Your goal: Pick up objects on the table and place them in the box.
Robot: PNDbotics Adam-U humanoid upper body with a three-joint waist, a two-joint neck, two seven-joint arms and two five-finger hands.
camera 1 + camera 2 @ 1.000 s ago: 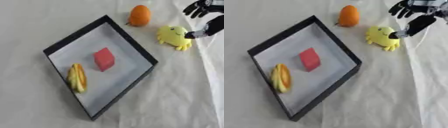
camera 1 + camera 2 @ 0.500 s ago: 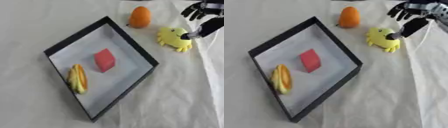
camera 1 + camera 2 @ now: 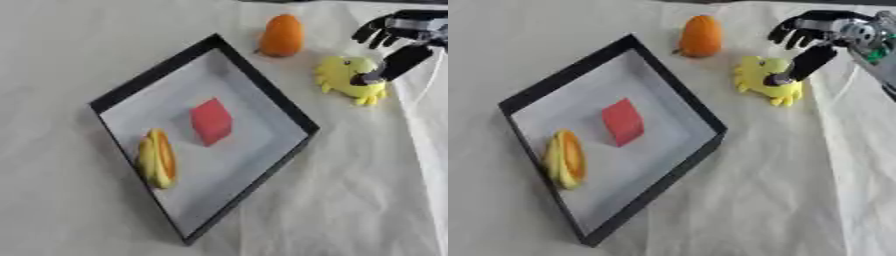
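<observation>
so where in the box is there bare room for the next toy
The box has bare floor in its far corner, beyond the red block, and along the near right wall. Its left side is crowded by the yellow-orange piece. Outside, the right hand reaches over the yellow toy near the orange object.

I count one black-rimmed box (image 3: 262,85). Inside the box: one red block (image 3: 212,121) and one yellow-orange curved piece (image 3: 157,158). Outside the box, beyond its far corner: one orange fruit (image 3: 282,36) and one yellow toy (image 3: 348,79). One of my hands (image 3: 811,37) shows, above the toy.
</observation>
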